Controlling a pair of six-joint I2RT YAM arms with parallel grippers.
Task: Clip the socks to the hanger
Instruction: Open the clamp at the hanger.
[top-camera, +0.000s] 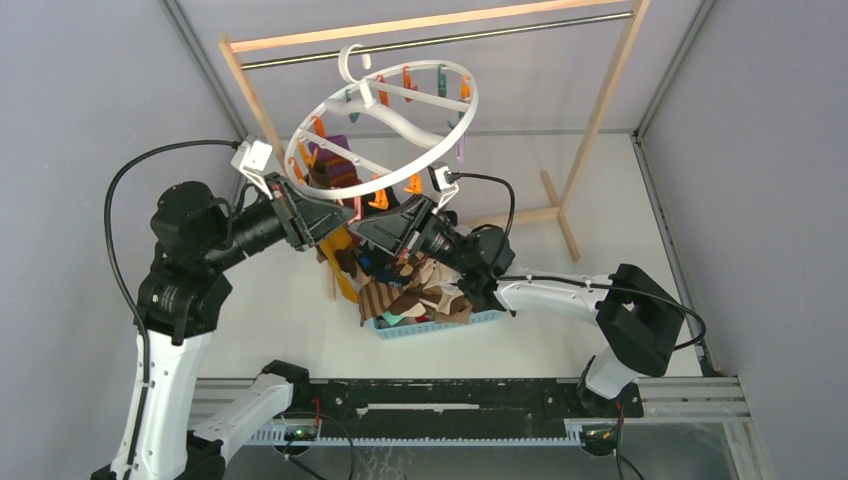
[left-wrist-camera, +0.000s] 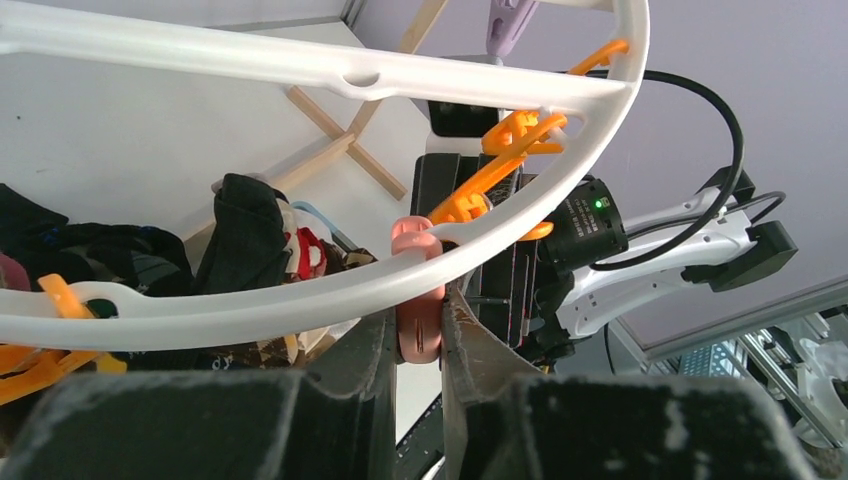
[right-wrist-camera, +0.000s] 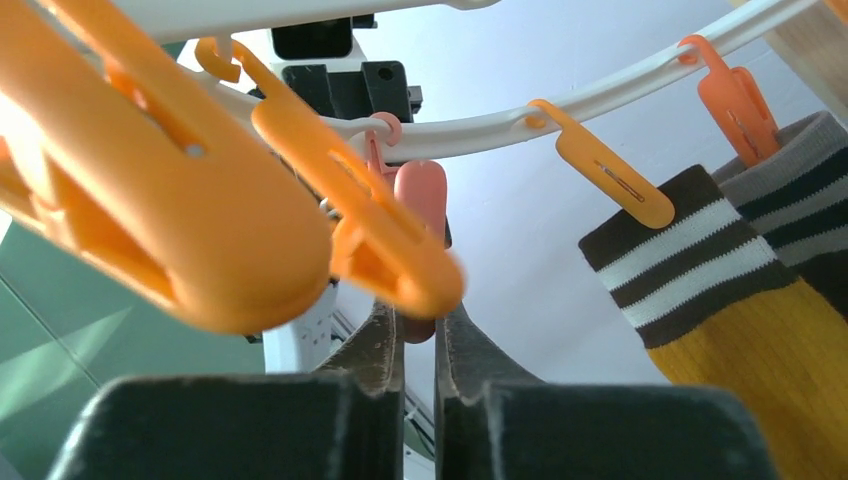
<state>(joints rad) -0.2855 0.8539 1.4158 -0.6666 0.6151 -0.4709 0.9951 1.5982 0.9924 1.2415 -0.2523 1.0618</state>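
The round white hanger (top-camera: 471, 100) hangs tilted from the rack's metal rod, and both grippers meet under its near rim. My left gripper (left-wrist-camera: 420, 330) is shut on a pink clothespin (left-wrist-camera: 412, 240) dangling from the ring (left-wrist-camera: 300, 65). My right gripper (right-wrist-camera: 420, 335) faces it from the other side, jaws shut on the lower end of the same pink clothespin (right-wrist-camera: 422, 200). Neither gripper holds a sock. A brown, white-striped, mustard sock (right-wrist-camera: 700, 260) hangs from an orange clothespin (right-wrist-camera: 610, 180). More socks (top-camera: 420, 295) are piled in the basket (top-camera: 440, 325).
The wooden-framed rack (top-camera: 600, 110) stands at the back, its foot (top-camera: 565, 225) on the table to the right. Large orange clothespins (right-wrist-camera: 180, 200) hang close in front of the right wrist camera. A grey striped sock (right-wrist-camera: 800, 180) hangs beside the mustard one.
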